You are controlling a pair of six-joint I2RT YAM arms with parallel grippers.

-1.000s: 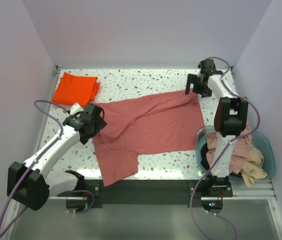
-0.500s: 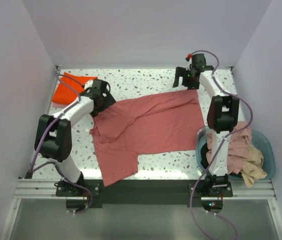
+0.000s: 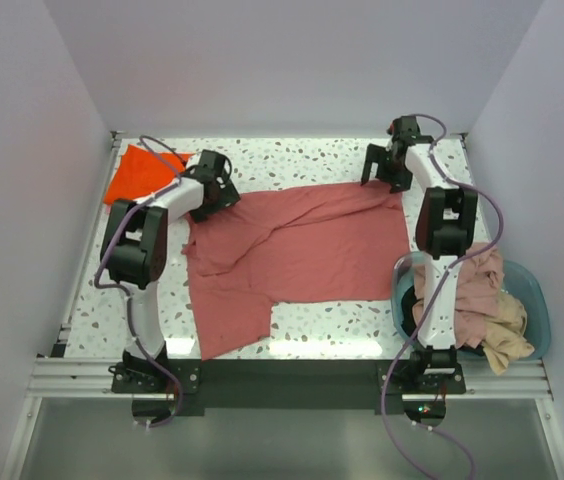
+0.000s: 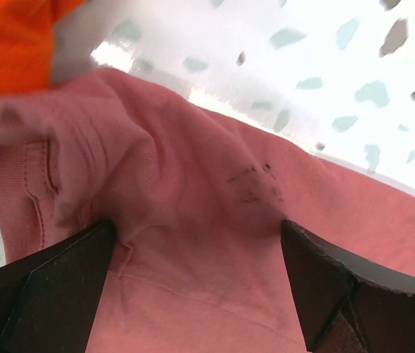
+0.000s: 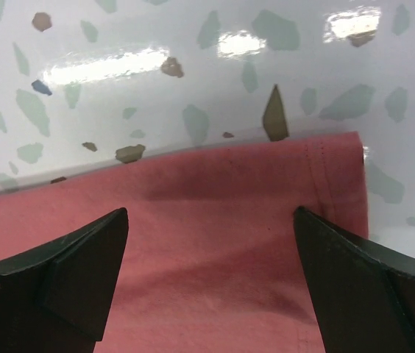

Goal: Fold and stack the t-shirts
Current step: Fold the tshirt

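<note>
A dusty salmon-pink t-shirt [image 3: 292,250] lies spread on the speckled table. My left gripper [image 3: 214,195] is open over its far left corner, next to the bright orange t-shirt [image 3: 142,172]. In the left wrist view the wide-apart fingers [image 4: 53,294] straddle bunched pink cloth [image 4: 193,220], with orange cloth [image 4: 12,44] at the top left. My right gripper [image 3: 387,172] is open over the shirt's far right corner. In the right wrist view its fingers [image 5: 68,272] stand either side of the flat hem corner [image 5: 266,213].
A teal basin [image 3: 537,310] at the near right holds further pink and beige shirts [image 3: 482,310]. White walls close in the table on three sides. A metal rail [image 3: 292,375] runs along the near edge.
My left arm swung from the shirt's left middle up to its far left corner by the orange shirt. The right gripper shifted slightly at the far right corner. The shirt's left side is still bunched.
</note>
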